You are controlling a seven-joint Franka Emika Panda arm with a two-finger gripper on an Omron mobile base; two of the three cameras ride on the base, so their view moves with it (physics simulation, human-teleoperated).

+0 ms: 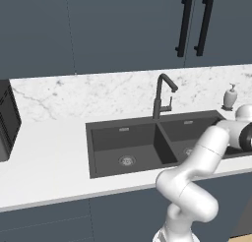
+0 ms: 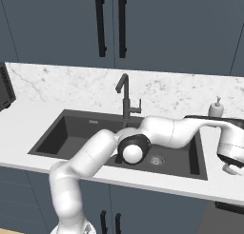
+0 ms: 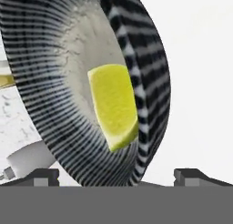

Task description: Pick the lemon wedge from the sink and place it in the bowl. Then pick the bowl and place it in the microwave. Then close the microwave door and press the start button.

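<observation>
Hiding bowl (image 3: 59, 82) floor: lemon wedge (image 3: 114, 107)

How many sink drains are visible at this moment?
2. One drain sits in the floor of the left basin of the sink; the other drain is in the right basin, partly hidden by the arm in the left base view.

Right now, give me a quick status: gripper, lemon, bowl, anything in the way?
Gripper open, empty, fingertips spread at the bowl. Lemon wedge already lying inside it. Soap dispenser close beside the bowl; another object, partly yellow, also near.
</observation>
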